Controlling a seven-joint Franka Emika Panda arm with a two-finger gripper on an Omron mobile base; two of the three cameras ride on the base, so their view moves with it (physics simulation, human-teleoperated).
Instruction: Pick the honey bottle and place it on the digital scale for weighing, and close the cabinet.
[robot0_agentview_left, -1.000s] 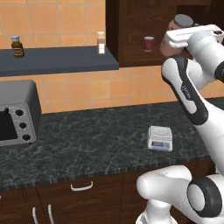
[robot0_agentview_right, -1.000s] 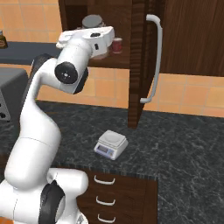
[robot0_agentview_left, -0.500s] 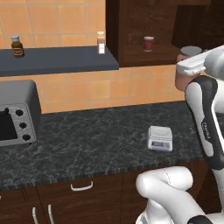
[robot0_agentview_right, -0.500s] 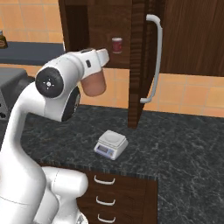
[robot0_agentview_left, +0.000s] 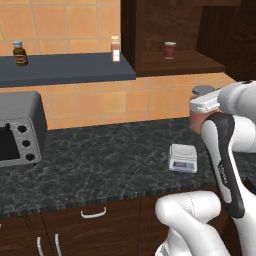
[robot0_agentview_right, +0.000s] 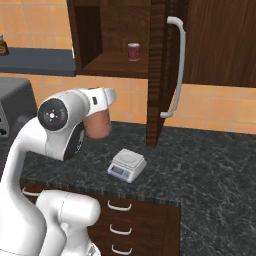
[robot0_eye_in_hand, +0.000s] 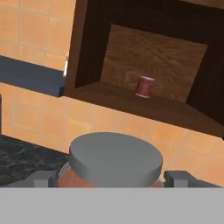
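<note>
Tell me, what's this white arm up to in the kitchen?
The arm's gripper is carrying a honey bottle, its jaws shut on either side just below the grey lid. The bottle hangs in the air above the counter, not yet set on the small grey scale waiting there. The cabinet above is open, its door swung out, with a small dark red jar on its shelf.

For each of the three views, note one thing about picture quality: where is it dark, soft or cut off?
Left base view: the open cabinet interior is dim, the small red jar soft-edged. Right base view: evenly lit, no glare; the arm hides part of the honey bottle. Hand view: the bottle's grey lid looms large and slightly blurred, the reddish body below it cut off at the bottom between the pincer tips.
</note>
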